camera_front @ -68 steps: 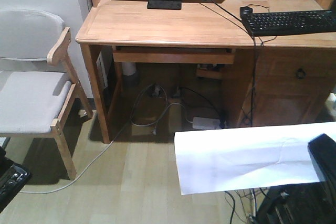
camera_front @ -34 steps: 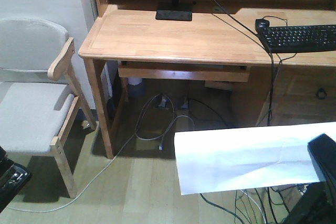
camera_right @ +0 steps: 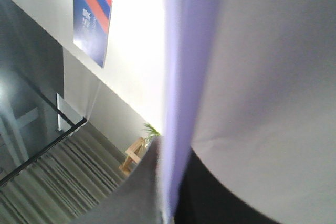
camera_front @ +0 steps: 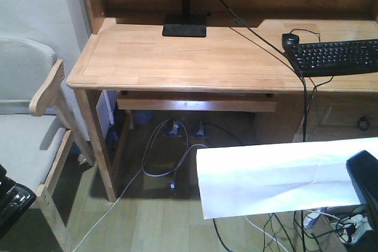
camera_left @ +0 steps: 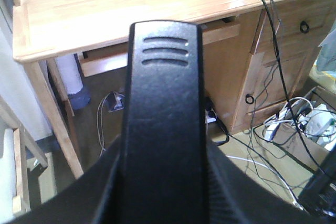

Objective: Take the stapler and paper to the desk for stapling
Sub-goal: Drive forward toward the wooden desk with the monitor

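The black stapler [camera_left: 163, 103] fills the middle of the left wrist view, ribbed end pointing at the desk, and my left gripper [camera_left: 164, 192] is shut on its body from both sides. The white paper [camera_front: 277, 178] hangs flat in the air at the lower right of the front view, lightly creased. My right gripper [camera_front: 358, 175] is shut on its right end. In the right wrist view the paper [camera_right: 262, 77] runs edge-on between the two fingers [camera_right: 134, 192]. The light-wood desk [camera_front: 195, 57] stands just ahead, higher than the paper.
On the desk are a monitor base [camera_front: 185, 29], a black keyboard [camera_front: 336, 56] and a mouse [camera_front: 290, 41]. A grey padded wooden chair [camera_front: 35, 116] stands at the left. Cables [camera_front: 171, 146] trail on the floor under the desk. Drawers [camera_left: 283, 40] sit at the desk's right.
The desk has grown larger and slid lower in the front view and the chair has shifted left, so I have come closer. The paper and both grippers keep their places in the frame.
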